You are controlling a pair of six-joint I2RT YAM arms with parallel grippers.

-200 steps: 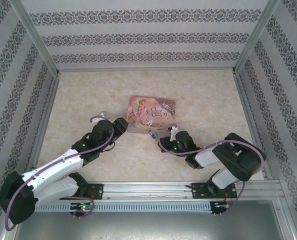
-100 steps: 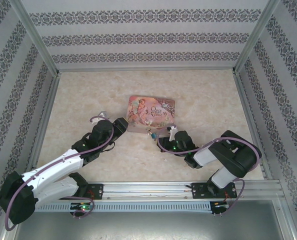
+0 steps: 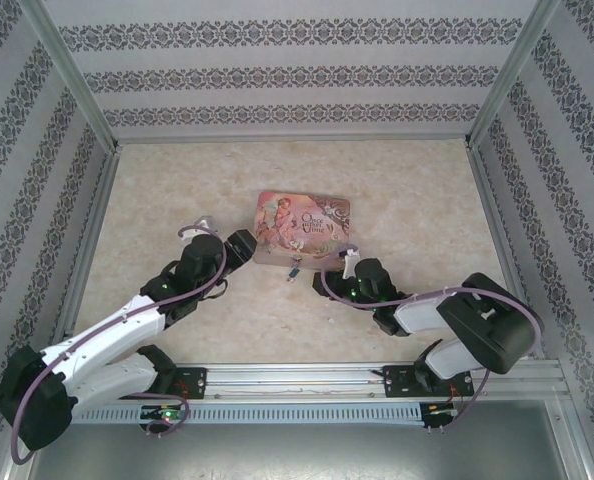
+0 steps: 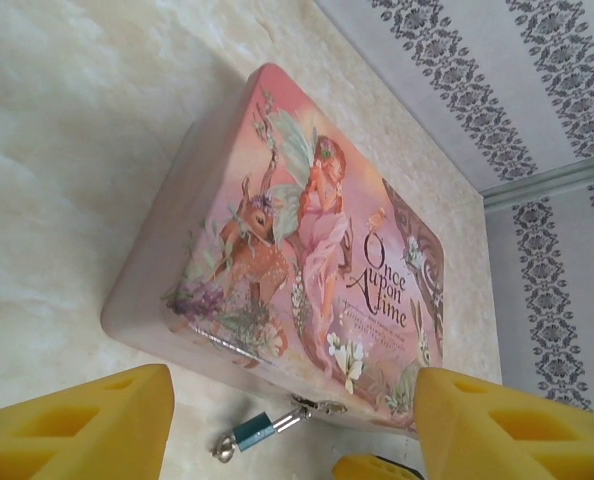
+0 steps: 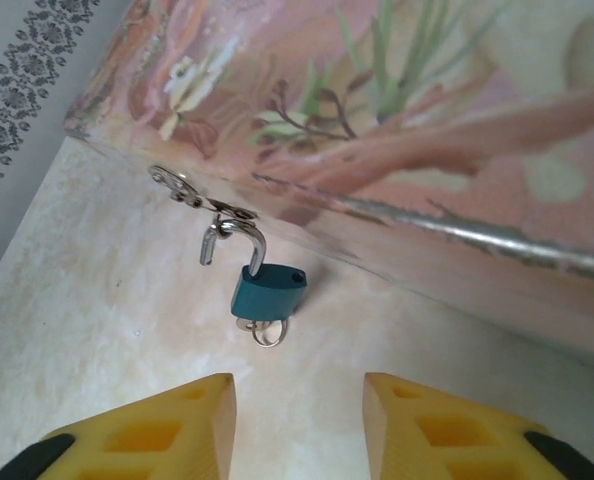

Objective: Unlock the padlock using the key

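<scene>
Right jaws partly apart, nothing between the yellow pads. Just ahead of them and clear of both pads, the padlock (image 5: 267, 292) hangs by its shackle from the hasp of the pink tin (image 5: 427, 120). One shackle end is free of the teal body. The key (image 5: 265, 328) shows as a silvery ring on the body's underside, the side nearest the jaws, over the worktop (image 5: 97, 300). Left jaws wide, empty. The tin is straight ahead of them, with the padlock low between the pads, touching neither.
</scene>
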